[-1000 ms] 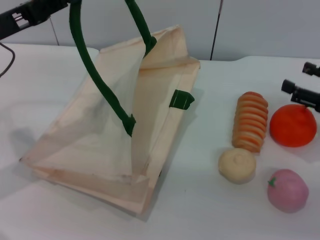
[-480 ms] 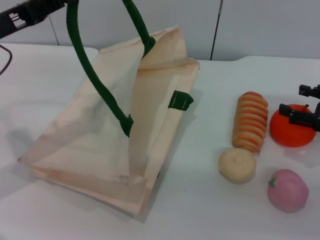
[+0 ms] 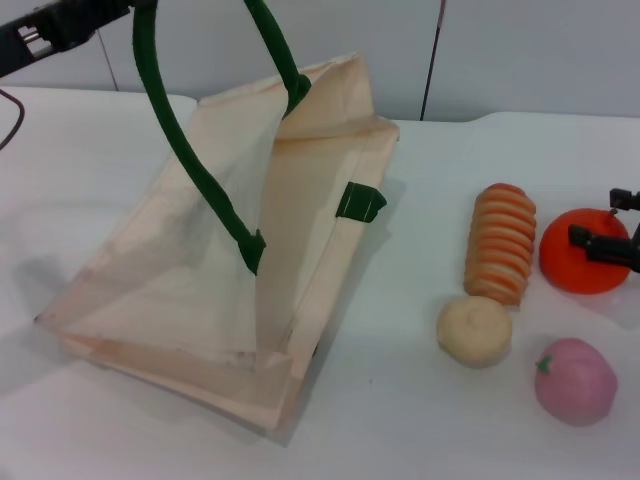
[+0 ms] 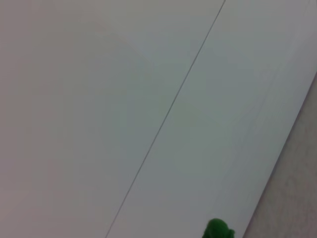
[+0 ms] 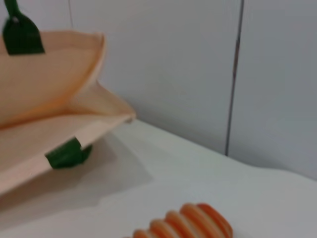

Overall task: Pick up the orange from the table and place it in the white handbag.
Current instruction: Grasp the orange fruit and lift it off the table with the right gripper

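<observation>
The orange (image 3: 580, 262) lies on the white table (image 3: 420, 420) at the far right. My right gripper (image 3: 612, 222) is open and low over the orange's right part, with one black finger (image 3: 600, 243) across its front. The white handbag (image 3: 230, 250) lies tilted on the left half of the table, and its mouth is held open. My left gripper (image 3: 135, 8) at the top left is shut on a dark green handle (image 3: 185, 140) and holds it up. The bag's green tab (image 3: 360, 202) also shows in the right wrist view (image 5: 67, 153).
A ribbed orange-and-cream roll (image 3: 500, 243) lies just left of the orange and also shows in the right wrist view (image 5: 185, 225). A cream round bun (image 3: 474, 330) and a pink fruit (image 3: 574, 381) lie nearer the table's front. A grey wall stands behind the table.
My right gripper has come down from above and behind the orange until its fingers are low over it. The left arm, the bag and the orange have not moved.
</observation>
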### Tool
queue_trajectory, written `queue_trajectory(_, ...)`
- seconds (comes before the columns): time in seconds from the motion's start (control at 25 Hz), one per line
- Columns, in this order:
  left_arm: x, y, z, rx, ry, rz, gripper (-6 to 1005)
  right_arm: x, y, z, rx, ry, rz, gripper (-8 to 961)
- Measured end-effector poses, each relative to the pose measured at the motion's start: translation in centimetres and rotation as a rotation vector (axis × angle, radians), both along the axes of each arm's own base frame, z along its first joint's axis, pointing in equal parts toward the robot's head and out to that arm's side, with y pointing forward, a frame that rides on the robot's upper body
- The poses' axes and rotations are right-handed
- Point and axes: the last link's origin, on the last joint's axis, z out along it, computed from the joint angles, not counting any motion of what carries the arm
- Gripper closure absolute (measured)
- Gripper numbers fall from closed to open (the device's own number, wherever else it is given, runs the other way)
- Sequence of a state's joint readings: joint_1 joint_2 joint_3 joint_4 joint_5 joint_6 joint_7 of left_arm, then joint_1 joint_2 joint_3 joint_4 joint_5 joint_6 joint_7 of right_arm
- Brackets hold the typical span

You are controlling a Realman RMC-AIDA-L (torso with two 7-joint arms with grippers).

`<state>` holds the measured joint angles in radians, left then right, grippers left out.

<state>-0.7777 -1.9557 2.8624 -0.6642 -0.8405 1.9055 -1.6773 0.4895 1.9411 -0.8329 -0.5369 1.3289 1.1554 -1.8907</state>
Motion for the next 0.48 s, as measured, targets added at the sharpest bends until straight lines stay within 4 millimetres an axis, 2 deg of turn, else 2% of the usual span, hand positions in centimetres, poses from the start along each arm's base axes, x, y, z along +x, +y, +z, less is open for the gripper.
queue_trajectory(0.48, 0.0, 0.0, 0.0, 0.002, 0.001, 0.001, 885, 0.5, 0.4, -1.3, -0.037, -0.087, -0.044, 87)
